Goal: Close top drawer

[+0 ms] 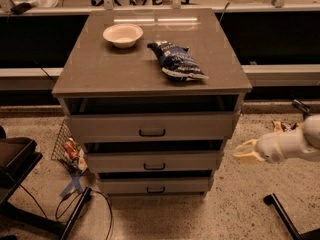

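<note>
The scene is dim and warm-toned, lit from overhead. Two bright strips of glare lie on the cabinet top (100,74) in the upper middle of the frame, just behind the bowl (123,35). The overhang throws deep shadow into the open gap above the top drawer (190,126), and dark bands sit above the two lower drawers (185,161). The bands on either side of the cabinet top are nearly black. At the right edge, below centre, the pale gripper (245,151) catches the light and looks washed out.

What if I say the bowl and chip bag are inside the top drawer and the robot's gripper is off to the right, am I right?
Not quite. The camera view shows the bowl and chip bag on top of the cabinet, not inside the top drawer. The gripper is off to the right.
</note>
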`<state>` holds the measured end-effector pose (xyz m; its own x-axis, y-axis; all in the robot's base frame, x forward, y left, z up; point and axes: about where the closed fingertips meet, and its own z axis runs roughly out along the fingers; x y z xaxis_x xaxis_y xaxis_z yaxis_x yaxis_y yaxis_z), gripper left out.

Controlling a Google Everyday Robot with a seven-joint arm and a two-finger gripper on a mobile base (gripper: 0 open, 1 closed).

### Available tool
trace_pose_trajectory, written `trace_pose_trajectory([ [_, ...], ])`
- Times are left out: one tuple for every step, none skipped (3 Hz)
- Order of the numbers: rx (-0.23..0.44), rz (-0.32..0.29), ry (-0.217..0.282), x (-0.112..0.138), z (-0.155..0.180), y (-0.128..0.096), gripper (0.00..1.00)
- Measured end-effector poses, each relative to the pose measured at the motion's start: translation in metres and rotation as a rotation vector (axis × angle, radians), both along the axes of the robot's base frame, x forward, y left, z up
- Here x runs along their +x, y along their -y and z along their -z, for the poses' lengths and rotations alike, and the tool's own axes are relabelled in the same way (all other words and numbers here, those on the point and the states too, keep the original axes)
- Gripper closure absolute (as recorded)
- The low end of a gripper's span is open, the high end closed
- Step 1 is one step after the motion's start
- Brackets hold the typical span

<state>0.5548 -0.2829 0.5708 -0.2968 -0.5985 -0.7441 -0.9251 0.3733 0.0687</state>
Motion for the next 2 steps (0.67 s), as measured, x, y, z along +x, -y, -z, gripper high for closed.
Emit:
trace_pose_trajectory([
  [0.055,0.069,-0.069,-0.038,-0.01,0.066,1.0],
  [0.013,0.134,-0.081,-0.092,-0.06,0.106,1.0],
])
